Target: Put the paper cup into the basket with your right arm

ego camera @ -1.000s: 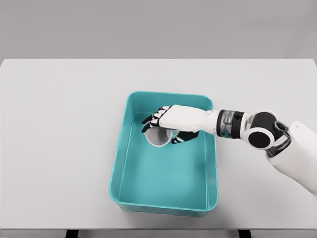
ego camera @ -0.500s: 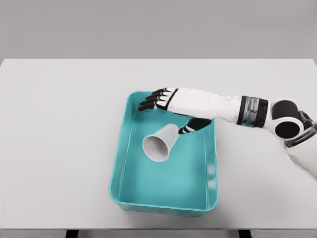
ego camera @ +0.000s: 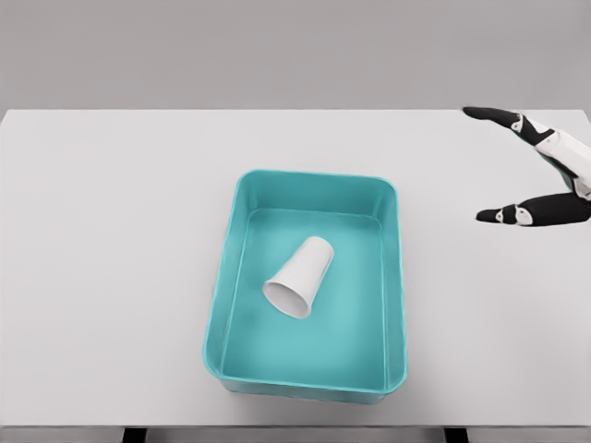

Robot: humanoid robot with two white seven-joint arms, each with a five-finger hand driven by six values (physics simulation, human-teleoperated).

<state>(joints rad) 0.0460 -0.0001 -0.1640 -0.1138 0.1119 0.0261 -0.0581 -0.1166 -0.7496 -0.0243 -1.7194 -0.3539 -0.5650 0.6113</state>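
A white paper cup [ego camera: 300,276] lies on its side on the floor of the teal basket [ego camera: 391,198], its open mouth turned toward the lower left. Nothing touches the cup. My right hand [ego camera: 517,166] shows at the far right edge of the picture, well away from the basket, with its black-tipped fingers [ego camera: 491,114] spread wide and holding nothing. Most of that hand and its whole arm are cut off by the frame. The left arm does not appear.
The basket sits in the middle of a wide pale grey table [ego camera: 111,231]. The table's front edge [ego camera: 277,427] runs along the bottom of the picture, its back edge against a grey wall.
The right hand let go of the cup, lifted out of the basket and drew back to the far right edge. The cup dropped and now lies on its side in the basket.
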